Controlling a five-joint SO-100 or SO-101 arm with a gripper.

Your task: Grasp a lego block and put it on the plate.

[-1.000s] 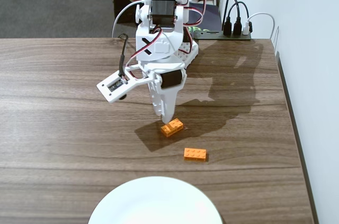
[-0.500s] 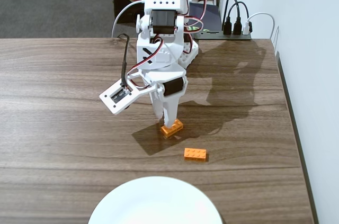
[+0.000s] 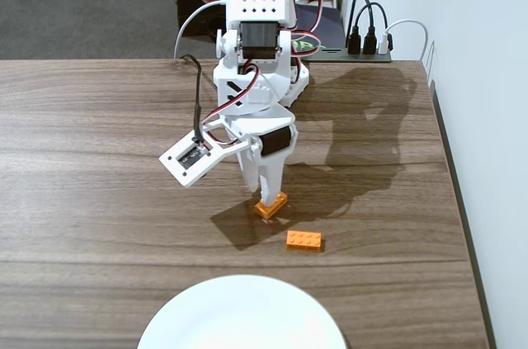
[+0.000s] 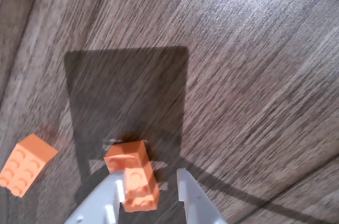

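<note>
An orange lego block [image 3: 273, 204] lies on the wooden table, turned at an angle. My white gripper [image 3: 266, 192] points down onto it. In the wrist view the lego block [image 4: 132, 161] sits between the two fingers of the gripper [image 4: 151, 177]. The left finger touches its side, while a narrow gap separates the right finger from it, so the gripper is open around it. A second orange lego block [image 3: 304, 240] lies flat just to the right and nearer the front, and this look-alike [image 4: 24, 163] appears at the lower left of the wrist view. The white plate [image 3: 241, 316] sits at the table's front edge.
The arm's base [image 3: 272, 77] stands at the back middle of the table. A black power strip [image 3: 363, 50] with cables sits at the back right. The table's right edge [image 3: 450, 167] runs along a white wall. The wrist camera bracket [image 3: 191, 159] juts out to the left.
The gripper has come down over the lego block and its fingers have narrowed around it. The block has turned and shifted slightly towards the front. The other block and the plate have not moved.
</note>
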